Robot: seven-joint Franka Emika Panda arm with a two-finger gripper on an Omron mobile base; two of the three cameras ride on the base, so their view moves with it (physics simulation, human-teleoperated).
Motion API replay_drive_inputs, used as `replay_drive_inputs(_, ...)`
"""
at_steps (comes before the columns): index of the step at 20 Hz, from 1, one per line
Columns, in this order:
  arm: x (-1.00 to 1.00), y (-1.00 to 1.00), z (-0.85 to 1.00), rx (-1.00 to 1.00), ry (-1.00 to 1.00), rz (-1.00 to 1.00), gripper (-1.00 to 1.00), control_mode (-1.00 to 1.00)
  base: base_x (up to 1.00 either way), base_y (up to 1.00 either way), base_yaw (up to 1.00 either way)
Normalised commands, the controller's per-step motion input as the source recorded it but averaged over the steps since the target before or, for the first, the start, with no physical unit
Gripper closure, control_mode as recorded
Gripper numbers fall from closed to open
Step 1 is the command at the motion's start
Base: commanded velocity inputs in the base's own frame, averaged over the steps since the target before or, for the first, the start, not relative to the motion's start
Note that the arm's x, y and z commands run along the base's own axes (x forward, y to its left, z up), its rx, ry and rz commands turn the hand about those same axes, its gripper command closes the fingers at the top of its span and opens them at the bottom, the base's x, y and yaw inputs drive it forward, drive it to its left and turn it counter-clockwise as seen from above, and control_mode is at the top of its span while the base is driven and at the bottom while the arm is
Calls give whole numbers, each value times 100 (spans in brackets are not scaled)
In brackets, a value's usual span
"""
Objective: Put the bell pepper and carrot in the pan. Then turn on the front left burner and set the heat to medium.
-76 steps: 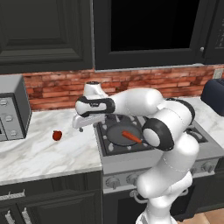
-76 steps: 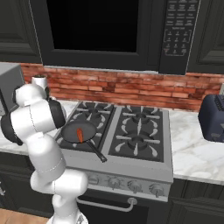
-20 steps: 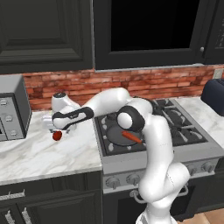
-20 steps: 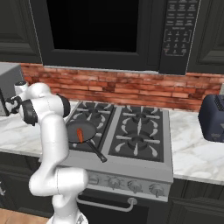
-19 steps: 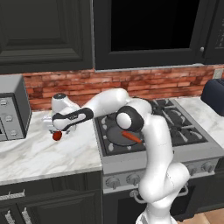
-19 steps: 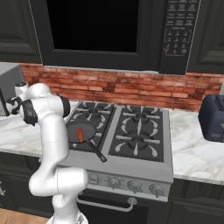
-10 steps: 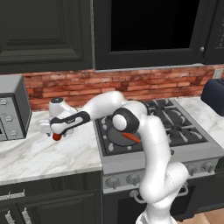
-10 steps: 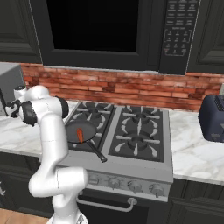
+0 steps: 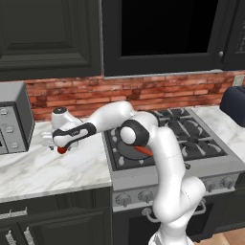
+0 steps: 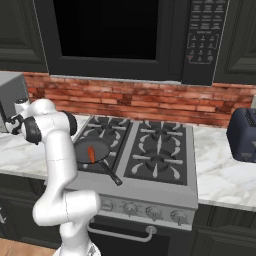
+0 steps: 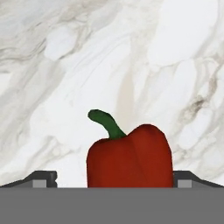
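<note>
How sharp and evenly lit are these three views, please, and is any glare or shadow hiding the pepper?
Left base view: flat, even light, slightly soft; the pepper is a small red spot mostly covered by the gripper. Right base view: crisp, no glare; carrot clear in the pan. Hand view: pepper sharp, softly lit, unshadowed, its base hidden by the gripper body.

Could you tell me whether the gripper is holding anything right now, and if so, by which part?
Nothing is held. The gripper is open, its fingertips on either side of the pepper on the counter, not closed on it.
</note>
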Motion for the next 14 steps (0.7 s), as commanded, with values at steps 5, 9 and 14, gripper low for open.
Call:
replay_drive_inputs(5,0,0,0,0,0,0,100,-100,0,0,0)
replay_drive_inputs(9,0,0,0,0,0,0,100,-100,0,0,0)
replay_drive_inputs(14,-1,-1,0,0,0,0,100,-100,0,0,0)
